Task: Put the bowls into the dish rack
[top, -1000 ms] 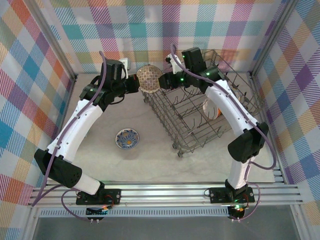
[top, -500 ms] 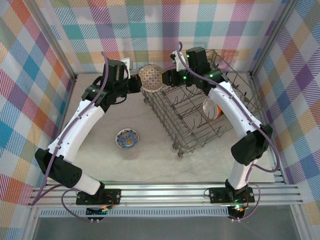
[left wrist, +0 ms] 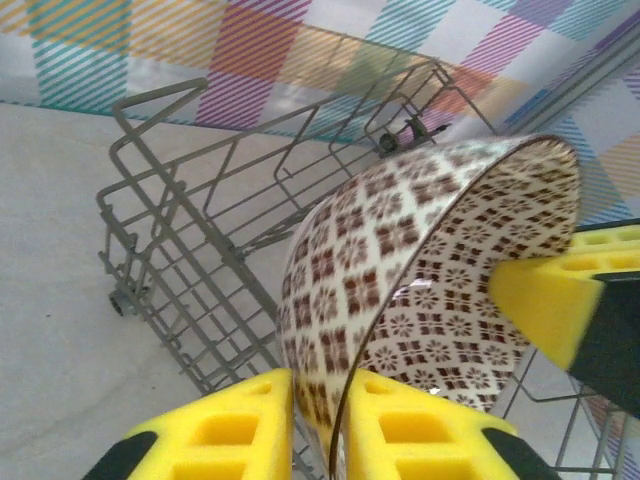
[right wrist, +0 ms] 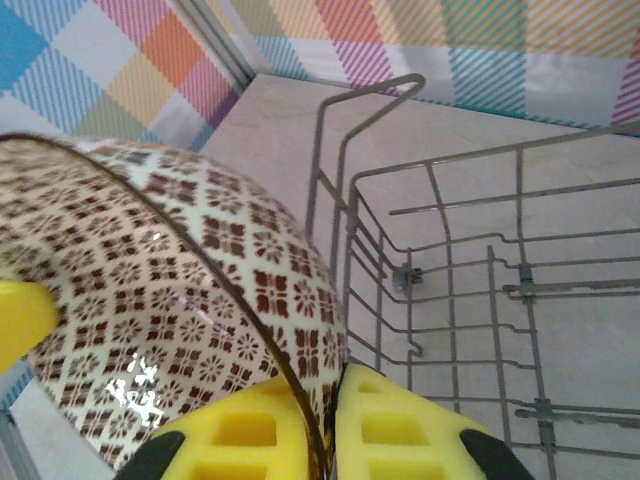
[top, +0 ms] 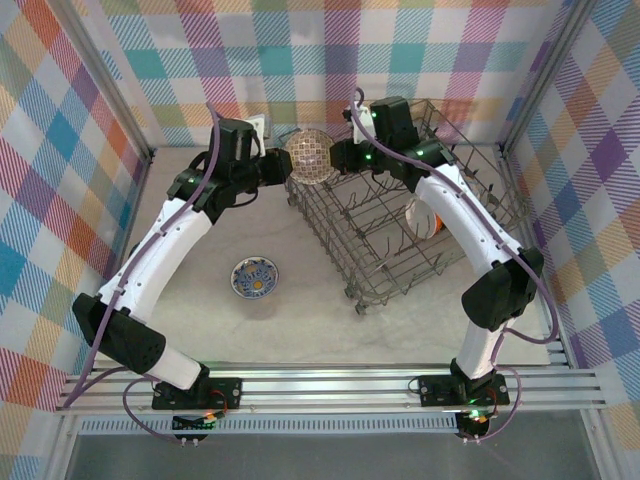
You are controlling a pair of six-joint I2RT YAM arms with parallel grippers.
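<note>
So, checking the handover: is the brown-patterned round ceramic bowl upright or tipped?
Tipped: the brown-patterned bowl stands on edge in the air, left gripper and right gripper straddling its rim.

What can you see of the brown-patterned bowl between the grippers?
The bowl is glossy ceramic, cream with brown diamond-flower print inside and out, dark rim. It hangs tipped on edge at the dish rack's far left corner. The right gripper clamps its rim; the left gripper's pads straddle the opposite rim, grip unclear.

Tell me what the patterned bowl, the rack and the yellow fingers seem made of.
Patterned bowl: glazed ceramic, probably; glossy highlights on the printed surface.
Rack: grey metal wire, dull, seemingly coated.
Fingers: soft-looking yellow foam or rubber, matte, with moulded square pockets.
</note>
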